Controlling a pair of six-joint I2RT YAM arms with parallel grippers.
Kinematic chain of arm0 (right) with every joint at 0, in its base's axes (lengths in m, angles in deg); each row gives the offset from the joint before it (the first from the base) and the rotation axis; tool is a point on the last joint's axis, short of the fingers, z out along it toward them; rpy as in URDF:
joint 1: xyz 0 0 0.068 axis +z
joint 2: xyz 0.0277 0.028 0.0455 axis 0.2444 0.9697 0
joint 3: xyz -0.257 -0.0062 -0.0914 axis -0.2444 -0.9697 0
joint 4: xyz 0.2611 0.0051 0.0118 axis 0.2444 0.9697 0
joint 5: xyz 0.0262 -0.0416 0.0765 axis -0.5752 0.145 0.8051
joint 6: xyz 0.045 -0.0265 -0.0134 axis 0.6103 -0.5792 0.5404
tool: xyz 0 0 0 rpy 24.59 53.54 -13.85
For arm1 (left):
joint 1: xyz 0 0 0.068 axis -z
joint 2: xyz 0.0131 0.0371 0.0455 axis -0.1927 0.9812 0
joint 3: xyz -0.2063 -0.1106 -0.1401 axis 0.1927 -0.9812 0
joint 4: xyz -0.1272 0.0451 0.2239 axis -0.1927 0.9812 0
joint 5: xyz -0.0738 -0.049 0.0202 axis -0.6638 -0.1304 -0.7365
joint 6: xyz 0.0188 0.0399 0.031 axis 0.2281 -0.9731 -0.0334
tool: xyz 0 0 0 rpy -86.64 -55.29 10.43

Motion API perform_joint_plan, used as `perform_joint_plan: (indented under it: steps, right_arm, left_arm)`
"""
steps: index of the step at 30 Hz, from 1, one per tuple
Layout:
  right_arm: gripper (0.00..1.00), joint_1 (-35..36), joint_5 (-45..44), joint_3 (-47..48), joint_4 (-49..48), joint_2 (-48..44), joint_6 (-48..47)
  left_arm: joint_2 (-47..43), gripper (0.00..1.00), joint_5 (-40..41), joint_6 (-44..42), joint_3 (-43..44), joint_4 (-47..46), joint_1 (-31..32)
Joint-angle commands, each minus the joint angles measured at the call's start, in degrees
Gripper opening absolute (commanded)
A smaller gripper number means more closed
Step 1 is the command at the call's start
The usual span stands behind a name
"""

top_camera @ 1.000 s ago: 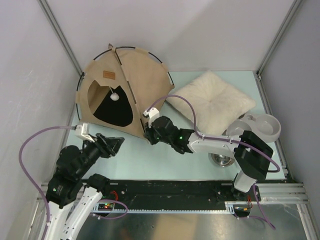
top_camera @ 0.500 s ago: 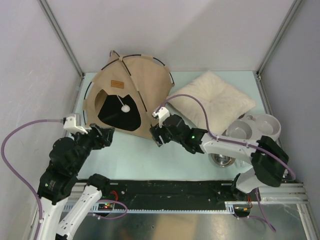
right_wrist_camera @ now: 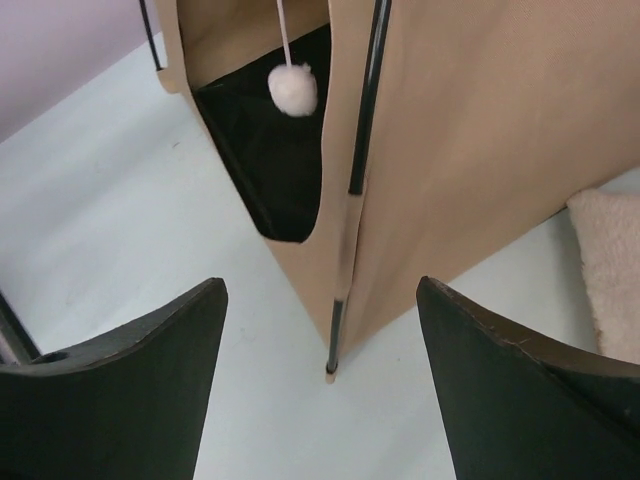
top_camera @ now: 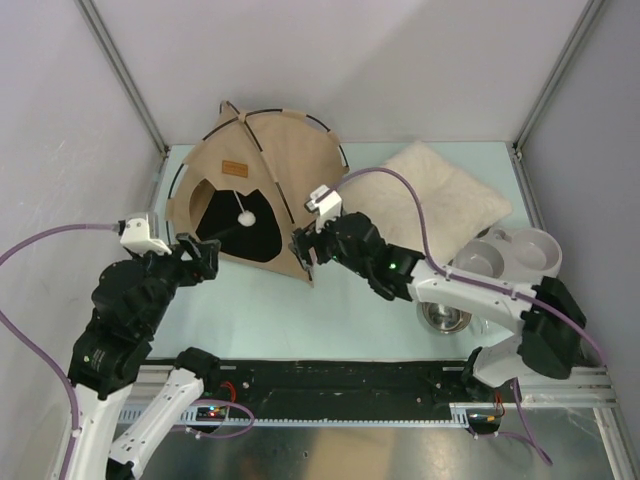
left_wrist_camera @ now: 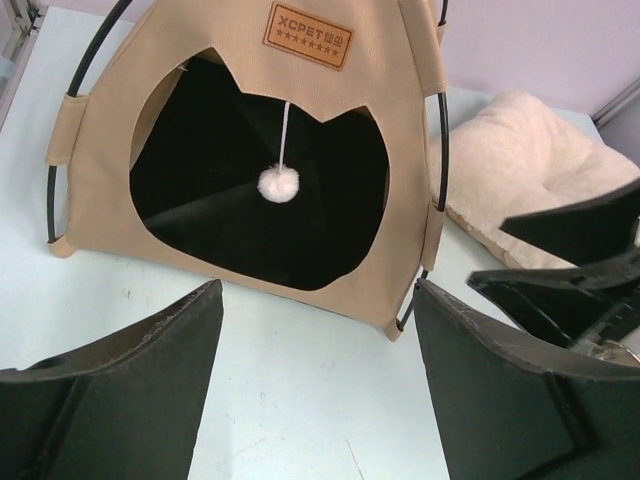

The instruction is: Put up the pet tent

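Well, we see the pet tent (top_camera: 262, 190) standing upright in the upper left-centre of the overhead view, its doorway (top_camera: 232, 228) facing the lower left and its white pom-pom (top_camera: 245, 213) hanging in the opening (the cream pillow (top_camera: 430, 200) lies just to its right). Our left gripper (top_camera: 205, 257) hovers with fingers spread wide in front of the doorway, holding nothing. Our right gripper (top_camera: 301, 250) is likewise spread and empty, close to the corner pole (right_wrist_camera: 358, 150) at the tent's lower right.

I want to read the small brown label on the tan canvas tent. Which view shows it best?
Left wrist: the small brown label faces the camera, large, sharp. Top external shows it tiny; right wrist does not show it.
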Motion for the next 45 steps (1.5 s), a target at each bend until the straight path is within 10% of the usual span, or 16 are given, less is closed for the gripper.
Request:
perform_joint_plan:
  steps: [1,9,15,28,38,45]
  right_arm:
    - [0.80,-0.6,-4.7,6.3,-3.2,6.7,-1.6]
    - [0.54,-2.3,-7.2,13.6,-4.1,17.1,-5.2]
    - [0.04,-3.9,-1.7,14.2,-2.6,18.3,-10.3]
    - [0.00,-14.2,18.2,13.4,-5.0,17.9,-11.5]
    - [0.80,-17.8,15.6,10.8,5.2,4.9,-8.3]
    - [0.92,-19.9,8.8,8.2,12.2,-7.9,2.1]
  left_arm:
    - [0.5,0.81,-0.8,-1.4,1.4,-0.9,0.3]
    - [-0.8,0.82,-1.2,-1.2,1.4,-0.8,0.2]
    - [2.1,0.82,-1.5,-1.2,3.3,-0.8,0.2]
    - [11.3,0.82,1.6,-0.5,9.0,-0.9,0.2]
    - [16.6,0.83,0.7,-1.5,13.3,-0.8,0.1]
    - [18.4,0.83,1.7,-2.7,16.1,-0.8,0.2]
